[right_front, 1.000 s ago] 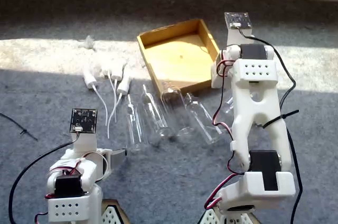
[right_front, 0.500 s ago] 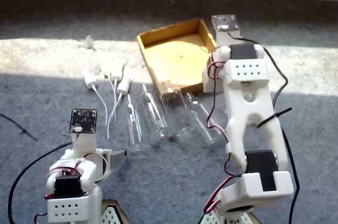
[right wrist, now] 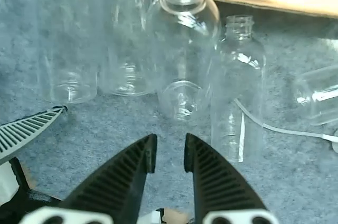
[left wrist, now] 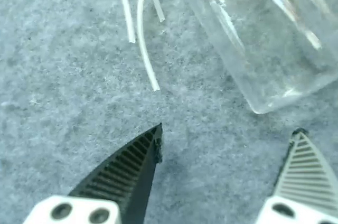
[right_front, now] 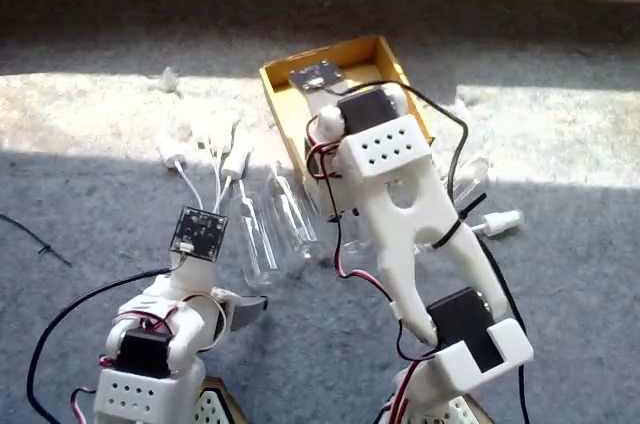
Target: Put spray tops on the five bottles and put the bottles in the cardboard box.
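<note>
Swung since the earlier frame: right arm (right_front: 395,159), from the right side of the high view to its centre, now lying over part of the bottle row and the near rim of the cardboard box (right_front: 275,74); left arm (right_front: 160,329), lower left, turned a little toward the row. High view, items: box, upper centre, no bottle in the part that shows; clear bottles (right_front: 258,239), centre left, lying flat and uncapped, necks toward the box; loose spray tops (right_front: 232,162) with trailing tubes, upper left of the row; fifth bottle (right_front: 470,179) and stray spray top (right_front: 498,221), right of centre, near each other, whether joined cannot be told. Left wrist view: left gripper (left wrist: 227,134), fingers spread wide, empty; base of the outermost bottle (left wrist: 274,39) just ahead, toward the pale finger; ends of three dip tubes (left wrist: 139,34) ahead of the dark finger. Right wrist view: right gripper (right wrist: 169,152), fingers narrowly parted, holding nothing; four bottles side by side ahead, long axes running straight away from the fingertips toward the box, bases nearest; middle bottle (right wrist: 182,49), base directly ahead of the tips, not touching. Judgement: the right gripper is nearer this bottle but meets it end-on, so a grasp would need wider fingers set across the body.
</note>
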### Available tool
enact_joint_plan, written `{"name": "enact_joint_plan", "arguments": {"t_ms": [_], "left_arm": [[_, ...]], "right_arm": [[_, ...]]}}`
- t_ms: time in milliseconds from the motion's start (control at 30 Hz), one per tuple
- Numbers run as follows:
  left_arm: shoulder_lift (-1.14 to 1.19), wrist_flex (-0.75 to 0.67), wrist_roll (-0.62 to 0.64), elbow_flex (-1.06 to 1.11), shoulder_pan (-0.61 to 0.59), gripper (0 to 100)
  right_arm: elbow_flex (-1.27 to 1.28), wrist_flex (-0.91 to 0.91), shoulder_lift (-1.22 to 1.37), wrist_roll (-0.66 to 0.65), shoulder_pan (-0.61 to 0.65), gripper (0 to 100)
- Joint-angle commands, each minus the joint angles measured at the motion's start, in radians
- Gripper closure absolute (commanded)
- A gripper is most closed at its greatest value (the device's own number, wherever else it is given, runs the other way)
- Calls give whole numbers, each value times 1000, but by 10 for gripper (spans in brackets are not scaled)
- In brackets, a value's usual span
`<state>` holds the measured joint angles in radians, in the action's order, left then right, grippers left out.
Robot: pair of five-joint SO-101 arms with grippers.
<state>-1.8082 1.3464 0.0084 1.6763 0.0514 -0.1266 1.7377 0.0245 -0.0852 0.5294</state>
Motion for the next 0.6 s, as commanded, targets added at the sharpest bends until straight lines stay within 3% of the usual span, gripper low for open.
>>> {"name": "enact_joint_plan", "arguments": {"t_ms": [0, 567], "left_arm": [[-8, 3, 8, 19, 82, 659], [-8, 3, 9, 19, 81, 659]], "right_arm": [[-47, 22, -10, 0, 51, 910], [-48, 22, -10, 0, 62, 910]]}}
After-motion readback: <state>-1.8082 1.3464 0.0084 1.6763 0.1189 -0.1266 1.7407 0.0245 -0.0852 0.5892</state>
